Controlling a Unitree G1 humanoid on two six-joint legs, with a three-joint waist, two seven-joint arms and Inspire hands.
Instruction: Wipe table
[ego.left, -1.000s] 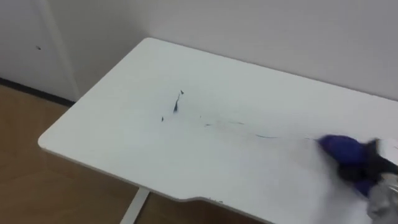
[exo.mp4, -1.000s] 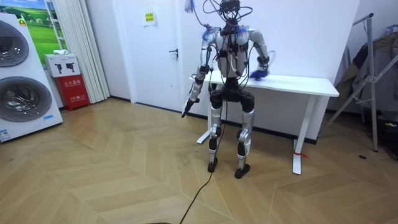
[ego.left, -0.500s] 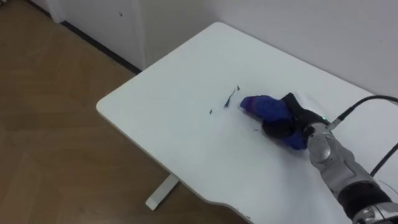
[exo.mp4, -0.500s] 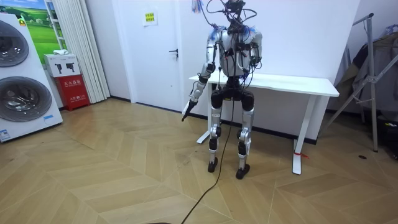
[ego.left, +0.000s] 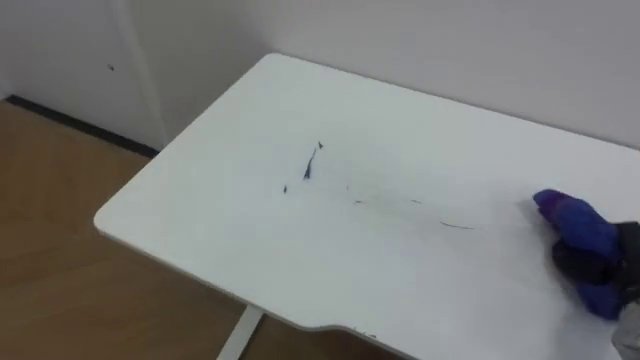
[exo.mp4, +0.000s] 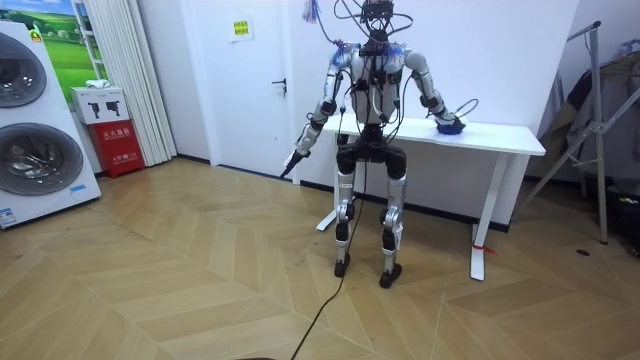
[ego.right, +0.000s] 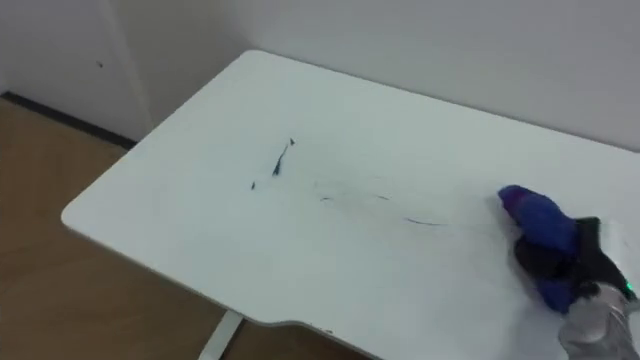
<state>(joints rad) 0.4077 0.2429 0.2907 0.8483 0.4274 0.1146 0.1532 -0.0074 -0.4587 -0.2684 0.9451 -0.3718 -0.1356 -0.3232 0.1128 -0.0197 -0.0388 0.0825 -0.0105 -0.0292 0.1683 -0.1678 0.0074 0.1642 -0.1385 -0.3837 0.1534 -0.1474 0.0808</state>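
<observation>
A white table (ego.left: 220, 250) carries small dark marks (ego.left: 308, 168) near its middle and a thin dark line (ego.left: 455, 225) running off to the right. A blue cloth (ego.right: 540, 228) lies bunched on the table's right part, well right of the marks. My right hand (ego.right: 562, 265) is dark and sits on the cloth's near side with its fingers curled round it. In the room view I stand at the table's front with the right arm stretched to the cloth (exo.mp4: 448, 125). My left hand (exo.mp4: 292, 164) hangs out beside me, off the table, fingers straight.
A white wall rises right behind the table. Wooden floor (ego.left: 50, 280) lies below its left and front edges. In the room view, a door (exo.mp4: 250, 80) and washing machines (exo.mp4: 35, 140) stand on the left, a metal rack (exo.mp4: 600, 130) on the right.
My right hand has swept the blue cloth from beside the dark marks back to the table's right part. The eye view has shifted too. My left arm has lifted a little.
</observation>
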